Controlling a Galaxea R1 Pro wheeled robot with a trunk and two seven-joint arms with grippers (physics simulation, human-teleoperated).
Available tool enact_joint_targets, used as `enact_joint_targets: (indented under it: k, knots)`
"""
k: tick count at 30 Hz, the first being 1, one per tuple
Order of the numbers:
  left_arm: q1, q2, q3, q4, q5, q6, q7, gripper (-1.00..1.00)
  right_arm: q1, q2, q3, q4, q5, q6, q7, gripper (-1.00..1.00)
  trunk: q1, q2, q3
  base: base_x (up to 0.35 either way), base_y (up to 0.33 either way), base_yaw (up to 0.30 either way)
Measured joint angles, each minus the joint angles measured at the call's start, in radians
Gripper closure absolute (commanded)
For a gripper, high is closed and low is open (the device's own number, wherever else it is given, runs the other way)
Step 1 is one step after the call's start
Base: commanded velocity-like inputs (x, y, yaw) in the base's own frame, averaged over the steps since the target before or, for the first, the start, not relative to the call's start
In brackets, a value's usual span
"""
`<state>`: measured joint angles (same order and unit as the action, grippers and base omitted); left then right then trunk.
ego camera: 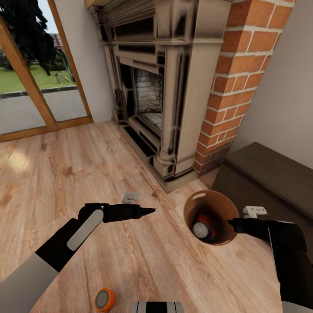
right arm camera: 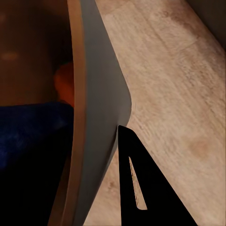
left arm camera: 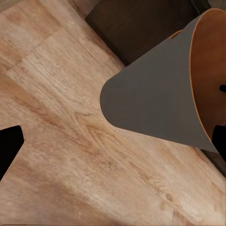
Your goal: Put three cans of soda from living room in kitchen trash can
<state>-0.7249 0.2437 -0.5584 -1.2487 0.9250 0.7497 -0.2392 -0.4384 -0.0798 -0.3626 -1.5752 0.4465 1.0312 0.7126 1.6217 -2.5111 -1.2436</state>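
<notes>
- left arm [ego camera: 65,243]: matte black shell, grey oval inset panel, light grey sleeve lower down
- left gripper [ego camera: 145,211]: black, pointy fingers
- right arm [ego camera: 289,252]: black too, small white bracket on top

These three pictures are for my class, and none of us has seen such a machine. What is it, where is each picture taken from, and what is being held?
It is a simulated two-armed robot. The large picture looks down from its head; the other two come from cameras by each wrist. The right tool grips the rim of the trash can, which it holds tilted, with a blue can and an orange can inside. The left tool holds nothing. Another orange can lies on the wood floor near the robot. Behind stands a brick fireplace.
</notes>
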Motion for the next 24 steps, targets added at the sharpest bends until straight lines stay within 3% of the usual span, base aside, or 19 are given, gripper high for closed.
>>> enact_joint_targets:
  k: [10, 24]
  knots:
    - [0.000, 0.000, 0.000, 0.000, 0.000, 0.000, 0.000, -1.00, 0.000, 0.000, 0.000, 0.000, -0.003, 0.001, 0.000, 1.00, 0.000, 0.000, -0.011, 0.000, 0.000, 0.205]
    - [0.000, 0.000, -0.001, 0.000, 0.000, 0.000, 0.000, -1.00, 0.000, 0.000, -0.001, 0.000, -0.002, -0.001, 0.000, 1.00, 0.000, 0.000, -0.022, 0.000, 0.000, 0.018]
